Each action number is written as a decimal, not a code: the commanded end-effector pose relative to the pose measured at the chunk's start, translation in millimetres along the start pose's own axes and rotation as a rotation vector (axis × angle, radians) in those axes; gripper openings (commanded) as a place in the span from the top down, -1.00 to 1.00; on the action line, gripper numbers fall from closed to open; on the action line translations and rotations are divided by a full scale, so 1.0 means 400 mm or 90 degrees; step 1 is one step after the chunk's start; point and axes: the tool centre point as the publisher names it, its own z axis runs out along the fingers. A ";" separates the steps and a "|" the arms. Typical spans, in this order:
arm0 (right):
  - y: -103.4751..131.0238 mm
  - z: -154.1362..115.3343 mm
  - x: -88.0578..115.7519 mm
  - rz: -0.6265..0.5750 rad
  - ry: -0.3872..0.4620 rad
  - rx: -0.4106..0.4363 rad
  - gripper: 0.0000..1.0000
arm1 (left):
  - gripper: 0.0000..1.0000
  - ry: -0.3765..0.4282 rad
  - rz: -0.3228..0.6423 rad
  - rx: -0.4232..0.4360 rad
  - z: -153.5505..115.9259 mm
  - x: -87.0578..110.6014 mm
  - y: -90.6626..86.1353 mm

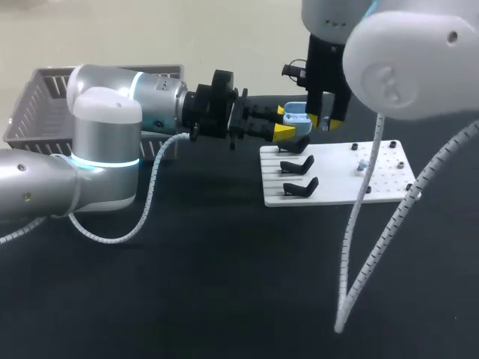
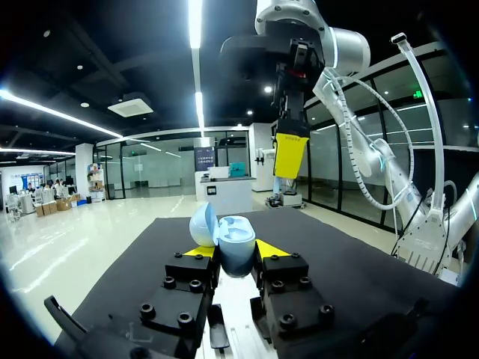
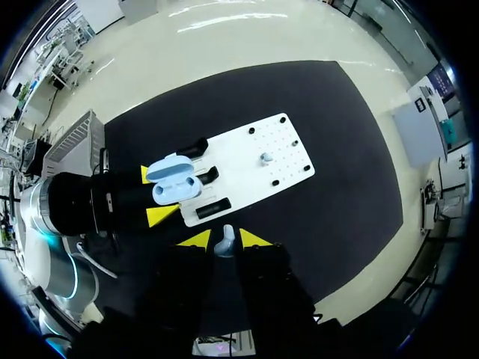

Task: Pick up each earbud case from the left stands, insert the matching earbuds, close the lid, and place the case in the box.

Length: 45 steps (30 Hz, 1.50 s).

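The left gripper (image 2: 236, 250) clamps the open case (image 3: 174, 179) at the board's (image 1: 382, 191) eleven o'clock. The right gripper (image 3: 224, 239), clamped on an earbud (image 3: 224, 245), should centre over its socket, then lower gently.

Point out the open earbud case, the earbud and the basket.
open earbud case (image 2: 236, 248): left wrist view, the gripped half.
earbud (image 3: 224, 244): right wrist view, its body.
basket (image 1: 34, 105): head view, its side wall.
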 end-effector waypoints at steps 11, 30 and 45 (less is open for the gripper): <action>0.010 -0.004 -0.009 0.009 -0.001 0.001 1.00 | 1.00 0.000 0.001 -0.001 0.001 0.002 0.001; 0.076 -0.024 -0.047 0.170 0.035 0.051 1.00 | 1.00 0.000 0.001 -0.001 0.001 0.002 0.001; 0.095 0.001 -0.058 0.167 0.047 0.043 1.00 | 1.00 0.000 0.001 -0.001 0.001 0.002 0.001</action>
